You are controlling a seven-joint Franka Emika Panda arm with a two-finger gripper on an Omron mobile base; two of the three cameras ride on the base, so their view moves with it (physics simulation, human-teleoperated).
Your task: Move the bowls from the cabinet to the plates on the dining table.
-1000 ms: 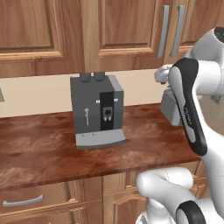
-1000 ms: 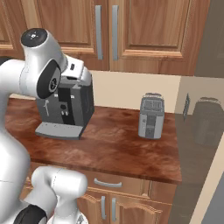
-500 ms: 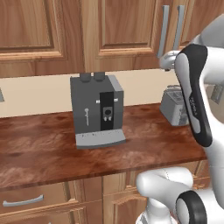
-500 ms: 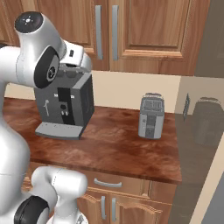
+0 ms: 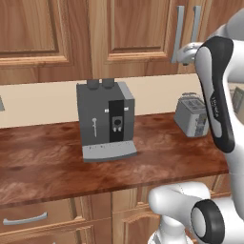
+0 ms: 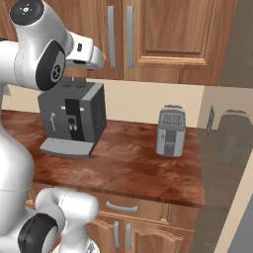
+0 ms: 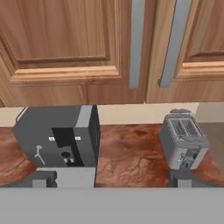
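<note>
The cabinet [image 5: 128, 33] hangs over the counter with both raised-panel doors shut, so the bowls are hidden. Its two grey bar handles [image 7: 136, 43] stand side by side in the hand view. My gripper [image 5: 183, 53] is up in front of the lower ends of those handles, a short way off them. From the other side the gripper [image 6: 95, 58] sits left of the handles [image 6: 120, 34]. Wide apart at the bottom of the hand view are its fingertips [image 7: 41, 178], open with nothing between them. The plates and the dining table are out of view.
A dark grey coffee machine [image 5: 106, 119] stands on the reddish-brown counter [image 5: 47, 162] below the cabinet. A silver toaster [image 6: 171, 131] is to its right. Drawers and doors with grey handles [image 6: 121, 207] run under the counter. A wall closes the right end [image 6: 232, 138].
The arm has lifted the gripper from about toaster height up to the lower ends of the cabinet handles. It has stayed open. The base has not moved.
</note>
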